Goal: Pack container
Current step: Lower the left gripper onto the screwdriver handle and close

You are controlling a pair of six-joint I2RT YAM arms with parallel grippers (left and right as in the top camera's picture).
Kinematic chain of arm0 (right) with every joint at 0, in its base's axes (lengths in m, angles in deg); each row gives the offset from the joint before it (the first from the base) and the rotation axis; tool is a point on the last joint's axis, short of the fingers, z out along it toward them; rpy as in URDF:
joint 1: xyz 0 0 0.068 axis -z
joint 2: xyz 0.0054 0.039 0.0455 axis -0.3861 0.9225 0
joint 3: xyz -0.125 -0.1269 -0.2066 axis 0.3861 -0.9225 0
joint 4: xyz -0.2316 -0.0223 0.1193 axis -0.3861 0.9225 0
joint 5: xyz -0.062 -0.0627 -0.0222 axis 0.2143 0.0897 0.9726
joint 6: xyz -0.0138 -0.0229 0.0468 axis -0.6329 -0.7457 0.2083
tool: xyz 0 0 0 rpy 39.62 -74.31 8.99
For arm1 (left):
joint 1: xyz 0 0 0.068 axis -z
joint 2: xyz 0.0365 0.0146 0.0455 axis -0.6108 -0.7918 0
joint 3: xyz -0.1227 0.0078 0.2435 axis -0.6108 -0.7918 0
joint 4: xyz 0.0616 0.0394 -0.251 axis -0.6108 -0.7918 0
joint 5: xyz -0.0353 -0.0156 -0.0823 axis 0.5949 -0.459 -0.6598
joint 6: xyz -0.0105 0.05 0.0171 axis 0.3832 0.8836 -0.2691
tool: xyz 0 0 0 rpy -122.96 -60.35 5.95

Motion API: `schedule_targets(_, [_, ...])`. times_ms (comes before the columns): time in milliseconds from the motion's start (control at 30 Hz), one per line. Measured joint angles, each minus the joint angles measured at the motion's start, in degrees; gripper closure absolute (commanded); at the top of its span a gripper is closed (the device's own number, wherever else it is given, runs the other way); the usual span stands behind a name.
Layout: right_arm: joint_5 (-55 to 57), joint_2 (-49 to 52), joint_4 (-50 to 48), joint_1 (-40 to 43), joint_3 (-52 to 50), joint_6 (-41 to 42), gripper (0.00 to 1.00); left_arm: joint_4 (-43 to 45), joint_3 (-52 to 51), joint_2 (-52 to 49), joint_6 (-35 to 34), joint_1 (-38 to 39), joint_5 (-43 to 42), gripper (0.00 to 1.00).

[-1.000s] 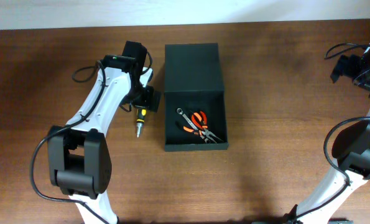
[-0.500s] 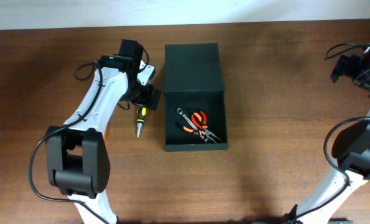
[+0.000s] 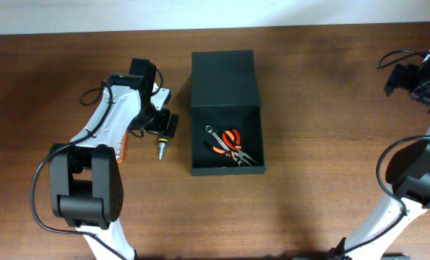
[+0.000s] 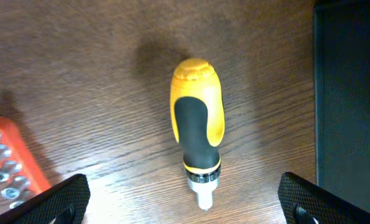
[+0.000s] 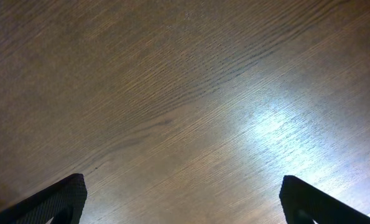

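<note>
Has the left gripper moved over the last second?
Yes. The left gripper has shifted left, away from the container's left wall, and now stands open over the screwdriver handle.

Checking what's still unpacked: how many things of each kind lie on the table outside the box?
Screwdriver: 1
Bit holder: 1
Total: 2

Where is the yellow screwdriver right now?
In the overhead view, the yellow screwdriver lies on the table just left of the container, under the open left gripper.
</note>
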Motion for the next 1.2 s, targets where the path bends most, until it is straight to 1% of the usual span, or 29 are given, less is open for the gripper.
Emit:
schedule_targets(167, [0.0, 0.0, 0.0, 0.0, 0.0, 0.0, 0.01, 1.1, -1.6, 0.0, 0.0, 0.0, -0.6, 0.01])
schedule_targets(533, [0.0, 0.0, 0.0, 0.0, 0.0, 0.0, 0.01, 3.2, -1.6, 0.0, 0.0, 0.0, -1.2, 0.01])
schedule_targets(867, [0.0, 0.0, 0.0, 0.0, 0.0, 0.0, 0.01, 3.3, -1.6, -4.4, -2.5, 1.0, -0.9, 0.01])
schedule_targets(1000, [0.0, 0.0, 0.0, 0.0, 0.0, 0.0, 0.01, 3.4, -1.8, -4.5, -4.1, 1.9, 0.3, 0.01])
schedule_targets(1200, [0.0, 0.0, 0.0, 0.0, 0.0, 0.0, 0.01, 3.4, -1.8, -4.5, -4.7, 2.0, 0.7, 0.01])
